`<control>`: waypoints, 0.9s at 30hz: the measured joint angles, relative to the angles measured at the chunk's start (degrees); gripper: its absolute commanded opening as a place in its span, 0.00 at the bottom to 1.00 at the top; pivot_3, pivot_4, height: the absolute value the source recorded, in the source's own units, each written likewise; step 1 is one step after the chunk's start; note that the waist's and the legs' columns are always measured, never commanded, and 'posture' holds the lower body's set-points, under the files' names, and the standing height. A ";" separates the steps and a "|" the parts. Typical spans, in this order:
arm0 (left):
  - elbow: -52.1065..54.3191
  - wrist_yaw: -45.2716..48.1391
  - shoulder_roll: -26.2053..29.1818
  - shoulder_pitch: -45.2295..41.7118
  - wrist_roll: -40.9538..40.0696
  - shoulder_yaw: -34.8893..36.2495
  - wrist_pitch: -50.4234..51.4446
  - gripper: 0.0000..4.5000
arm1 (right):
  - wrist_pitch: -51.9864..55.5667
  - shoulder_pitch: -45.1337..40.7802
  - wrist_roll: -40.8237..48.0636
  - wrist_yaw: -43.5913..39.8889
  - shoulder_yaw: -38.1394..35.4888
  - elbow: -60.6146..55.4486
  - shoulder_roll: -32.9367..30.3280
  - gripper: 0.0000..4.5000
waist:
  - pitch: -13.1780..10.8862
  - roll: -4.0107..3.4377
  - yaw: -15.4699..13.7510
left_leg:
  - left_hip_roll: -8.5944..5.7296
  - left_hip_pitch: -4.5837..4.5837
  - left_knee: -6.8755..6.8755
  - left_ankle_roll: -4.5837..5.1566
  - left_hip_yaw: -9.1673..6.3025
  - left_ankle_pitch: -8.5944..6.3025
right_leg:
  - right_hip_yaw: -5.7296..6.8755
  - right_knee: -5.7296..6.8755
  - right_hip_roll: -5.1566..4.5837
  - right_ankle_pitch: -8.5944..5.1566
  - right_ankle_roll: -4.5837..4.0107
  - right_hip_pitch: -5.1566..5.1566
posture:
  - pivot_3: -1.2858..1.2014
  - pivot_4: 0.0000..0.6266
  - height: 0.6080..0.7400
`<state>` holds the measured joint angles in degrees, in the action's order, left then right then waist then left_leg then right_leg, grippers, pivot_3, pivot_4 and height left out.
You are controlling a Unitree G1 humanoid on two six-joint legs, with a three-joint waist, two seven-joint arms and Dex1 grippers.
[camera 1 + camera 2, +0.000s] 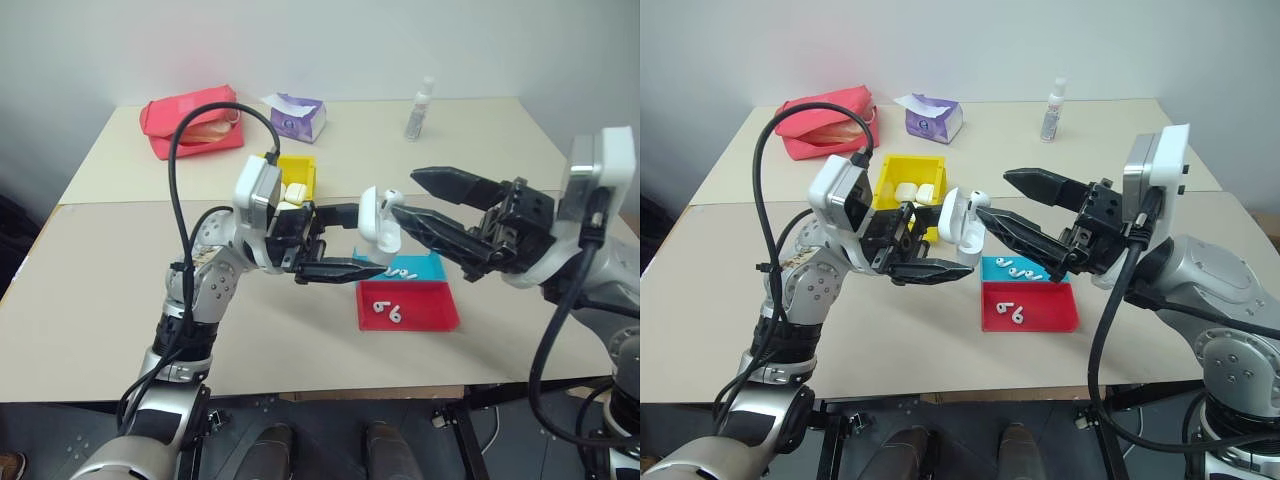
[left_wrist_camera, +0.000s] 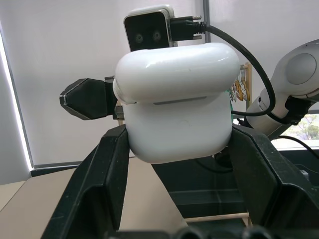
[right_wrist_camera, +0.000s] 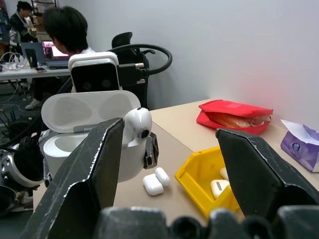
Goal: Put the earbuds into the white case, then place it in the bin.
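You have the beige table (image 1: 120, 300) in front of you, with every object resting on or held above it. At its far edge lie a red pouch (image 1: 195, 120), a purple tissue pack (image 1: 297, 116) and a small clear bottle (image 1: 419, 108).

Near the table's middle stands the yellow bin (image 1: 902, 170), open at the top; it holds several closed white cases. 2 more closed cases (image 3: 156, 180) lie on the table just beside the bin. Closer to you sit 2 shallow trays side by side and touching: the blue tray (image 1: 1042, 266) behind, with a few earbuds in it, and the red tray (image 1: 420, 308) in front, with 2 earbuds (image 1: 386, 311) in it.

The left gripper (image 1: 345, 245) is clamped on the body of the white case (image 1: 374, 226), which it holds in the air above the table, between the bin and the trays. The case's lid stands open, hinged back.

The right gripper (image 1: 405, 198) has its 2 fingers apart and holds nothing. Its lower finger reaches toward the open case.

1 earbud (image 3: 137, 123) sits at the mouth of the open case, its rounded head up and raised above the rim. You cannot tell whether the right gripper's finger touches it.
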<state>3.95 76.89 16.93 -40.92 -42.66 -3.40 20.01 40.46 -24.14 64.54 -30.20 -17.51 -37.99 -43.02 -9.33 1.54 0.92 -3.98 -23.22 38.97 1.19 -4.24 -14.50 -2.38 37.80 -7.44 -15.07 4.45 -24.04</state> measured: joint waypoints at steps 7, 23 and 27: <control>-0.35 -0.40 0.32 -0.23 0.33 0.68 -0.74 0.61 | -0.78 1.16 3.66 -3.62 -3.42 1.07 -0.52 0.21 | 0.00 0.00 -0.01 | 0.01 0.00 0.00 0.02 0.01 -0.01 | 0.00 -0.10 0.00 0.00 0.00 0.00 | 0.52 0.24 1.00; -0.34 -1.02 0.47 -1.04 0.32 0.70 -0.80 0.61 | -1.03 -2.24 1.32 0.38 0.43 1.42 -1.49 0.01 | 0.00 0.00 -0.04 | 0.01 -0.01 0.01 0.00 0.00 0.00 | 0.01 -0.09 0.00 0.00 0.00 -0.02 | 0.52 0.24 1.00; -0.35 -1.00 0.46 -1.04 0.32 0.69 -0.80 0.61 | -0.94 -2.32 0.99 1.74 1.34 1.42 -1.50 0.01 | 0.00 0.00 -0.06 | 0.01 -0.02 0.01 0.00 0.00 0.00 | 0.00 -0.09 0.00 0.00 0.00 -0.01 | 0.52 0.24 1.00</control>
<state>3.61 75.89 17.39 -41.96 -42.34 -2.71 19.20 39.52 -26.46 65.53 -28.46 -16.17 -36.57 -44.52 -9.33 1.54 0.86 -3.97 -23.25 38.98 1.20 -4.23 -14.50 -2.38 37.71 -7.44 -15.07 4.45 -24.05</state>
